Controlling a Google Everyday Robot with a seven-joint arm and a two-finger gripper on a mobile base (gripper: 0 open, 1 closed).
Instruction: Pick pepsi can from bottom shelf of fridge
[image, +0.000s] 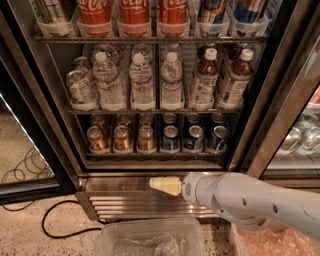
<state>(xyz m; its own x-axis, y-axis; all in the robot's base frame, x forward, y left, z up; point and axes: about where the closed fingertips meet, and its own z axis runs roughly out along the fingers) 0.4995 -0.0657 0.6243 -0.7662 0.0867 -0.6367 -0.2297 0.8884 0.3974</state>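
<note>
The fridge (42, 107) stands open in front of me. On its bottom shelf (155, 154) several dark-blue pepsi cans (193, 138) stand at the right, next to gold-brown cans (121, 139) at the left. My gripper (159, 184) is the cream-coloured tip of the white arm (240, 197). It points left in front of the ribbed steel base panel (130, 200), below the shelf's front edge and below the leftmost blue can (170, 138). It holds nothing.
Water bottles (141, 82) and brown-drink bottles (205, 80) fill the rack above; red Coca-Cola cans (134, 10) stand on the top one. A clear plastic bin (150, 239) sits on the floor below the arm. A black cable (55, 222) lies at the left.
</note>
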